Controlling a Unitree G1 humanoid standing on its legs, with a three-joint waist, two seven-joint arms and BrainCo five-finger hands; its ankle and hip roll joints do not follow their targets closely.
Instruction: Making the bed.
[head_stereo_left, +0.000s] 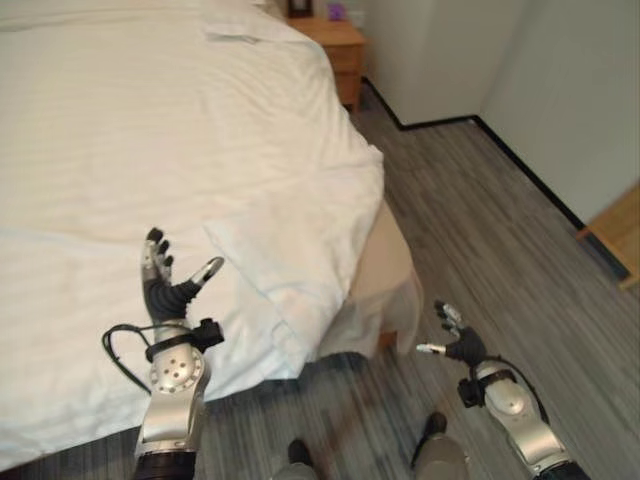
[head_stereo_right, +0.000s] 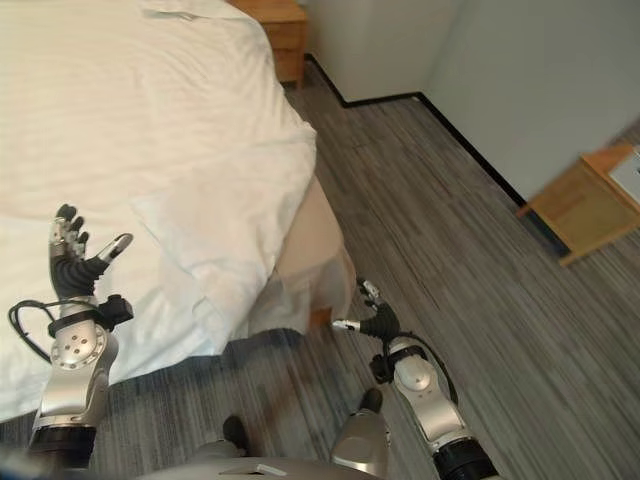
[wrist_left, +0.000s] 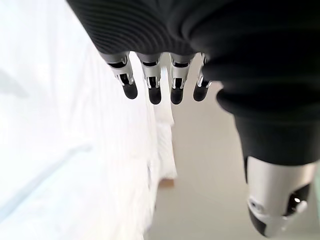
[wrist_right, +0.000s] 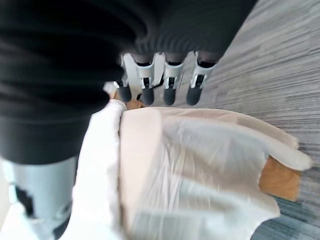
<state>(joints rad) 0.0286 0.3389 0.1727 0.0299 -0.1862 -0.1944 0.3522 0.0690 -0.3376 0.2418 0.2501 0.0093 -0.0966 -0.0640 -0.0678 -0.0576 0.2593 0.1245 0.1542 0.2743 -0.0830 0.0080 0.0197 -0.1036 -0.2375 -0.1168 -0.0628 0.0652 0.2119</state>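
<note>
A bed with a white duvet (head_stereo_left: 150, 150) takes up the left of the eye views. The duvet's near corner (head_stereo_left: 290, 260) is folded back on itself and hangs over the bed's foot corner, leaving the beige mattress side (head_stereo_left: 395, 270) bare. My left hand (head_stereo_left: 165, 285) hovers open above the duvet near the bed's front edge, a little left of the folded corner, holding nothing. My right hand (head_stereo_left: 455, 340) is low over the floor beside the bed's corner, open and empty. In the right wrist view its fingers (wrist_right: 170, 87) point at the mattress side (wrist_right: 200, 155).
A wooden nightstand (head_stereo_left: 335, 45) stands at the head of the bed against the wall. A wooden table (head_stereo_right: 585, 200) is at the right edge. Grey striped floor (head_stereo_left: 490, 230) runs along the bed's right side to the white walls.
</note>
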